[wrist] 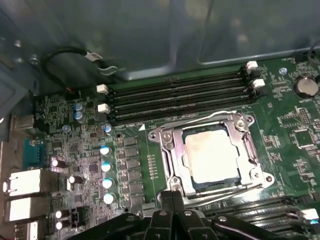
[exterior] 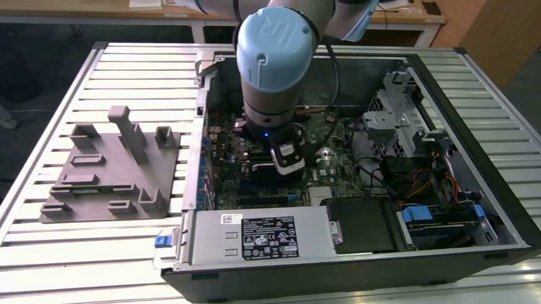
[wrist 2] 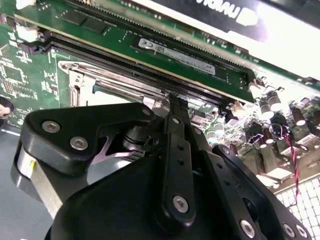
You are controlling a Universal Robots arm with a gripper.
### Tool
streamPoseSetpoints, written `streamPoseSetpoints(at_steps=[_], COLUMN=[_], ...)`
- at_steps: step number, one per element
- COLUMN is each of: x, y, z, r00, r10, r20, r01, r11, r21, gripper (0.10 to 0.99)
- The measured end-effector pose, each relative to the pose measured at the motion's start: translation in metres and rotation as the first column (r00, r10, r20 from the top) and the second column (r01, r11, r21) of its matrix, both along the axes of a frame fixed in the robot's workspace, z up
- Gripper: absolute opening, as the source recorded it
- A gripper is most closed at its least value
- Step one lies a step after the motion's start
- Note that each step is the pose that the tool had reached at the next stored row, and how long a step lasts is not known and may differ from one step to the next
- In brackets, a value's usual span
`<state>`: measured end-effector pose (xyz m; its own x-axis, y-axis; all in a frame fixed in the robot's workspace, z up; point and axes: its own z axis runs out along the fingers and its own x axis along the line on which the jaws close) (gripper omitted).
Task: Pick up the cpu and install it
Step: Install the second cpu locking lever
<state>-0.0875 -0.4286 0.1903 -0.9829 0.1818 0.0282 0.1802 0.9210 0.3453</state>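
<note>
The cpu [wrist: 212, 152], a flat square chip with a silvery-grey top, lies flat inside the metal socket frame [wrist: 167, 145] on the green motherboard [wrist: 125, 155]. My gripper [wrist: 172, 194] hovers just off one edge of the socket, its two black fingers pressed together with nothing between them. In the second wrist view the gripper [wrist 2: 172, 98] points at the socket frame [wrist 2: 80, 85], right beside the memory slots [wrist 2: 150, 75]. In the exterior view my arm [exterior: 275, 57] reaches straight down into the open computer case [exterior: 473, 209].
Memory slots [wrist: 180, 97] run along the socket's far side, capacitors [wrist: 106, 167] along another. A grey plastic fixture [exterior: 110, 168] with upright posts sits on the slatted table at the exterior view's left. The power supply [exterior: 262, 237] and drive cage [exterior: 406, 120] crowd the case.
</note>
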Motion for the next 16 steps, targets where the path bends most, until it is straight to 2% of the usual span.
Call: streamPoseSetpoints(at_steps=[2, 4, 7, 11, 13, 16], x=[-0.0012, -0.002, -0.0026, -0.0026, -0.0024, -0.0026], y=[0.0, 0.0, -0.0005, -0.0004, -0.0002, -0.0004], z=[-0.0014, -0.0033, -0.0065, -0.007, -0.005, 0.0025], r00=[1.0, 1.0, 1.0, 1.0, 1.0, 1.0], r10=[0.0, 0.0, 0.0, 0.0, 0.0, 0.0], r20=[0.0001, 0.0003, -0.001, -0.0009, 0.0002, -0.0008], r01=[0.0, 0.0, 0.0, 0.0, 0.0, 0.0], r11=[0.9999, 0.9998, 0.9997, 0.9997, 0.9996, 0.9997], r21=[0.013, 0.022, 0.024, 0.025, 0.027, 0.025], gripper=[0.106, 0.106, 0.106, 0.106, 0.106, 0.106])
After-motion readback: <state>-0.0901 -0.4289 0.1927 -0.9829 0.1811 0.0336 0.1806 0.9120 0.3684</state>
